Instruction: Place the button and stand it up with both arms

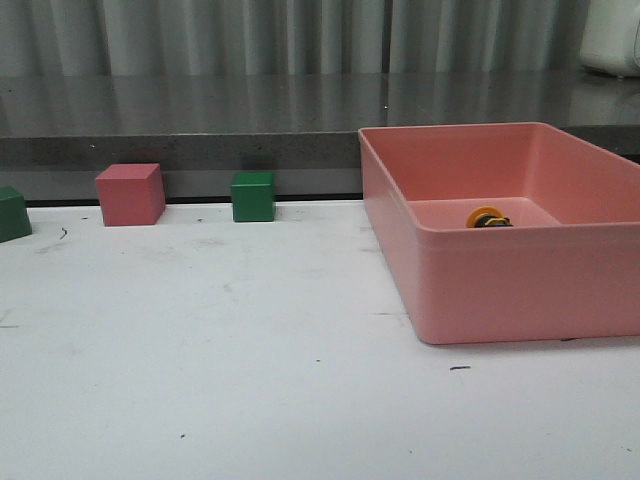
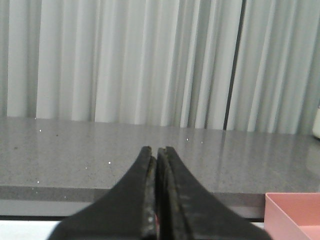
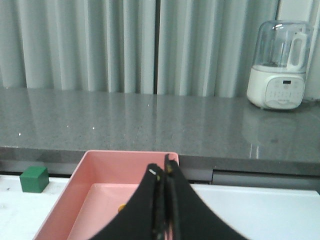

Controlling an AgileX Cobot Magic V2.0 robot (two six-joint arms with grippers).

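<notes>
1. The white tabletop (image 1: 200, 350) takes up most of what I can see from the front, and neither arm reaches into that view, so both look parked back and high, with nothing started.
2. The pink bin (image 1: 500, 270) sits on the right half of the tabletop. Its tall walls are the main obstacle, since anything inside has to be lifted up and over them.
3. Along the far edge stand a pink cube (image 1: 130, 194) and a green cube (image 1: 252, 196), with another green cube (image 1: 12, 213) at the left border. All are well apart from the bin and, I'd judge, out of the way.
4. The left tool (image 2: 156, 152) has its fingers pressed together on nothing, pointing at the grey counter (image 2: 100, 150).
5. The right tool (image 3: 165, 167) is likewise closed and empty, held level in front of the bin.
6. The button (image 1: 488, 217) lies inside the bin around the middle of its floor, yellow cap showing, seemingly tipped over.
</notes>
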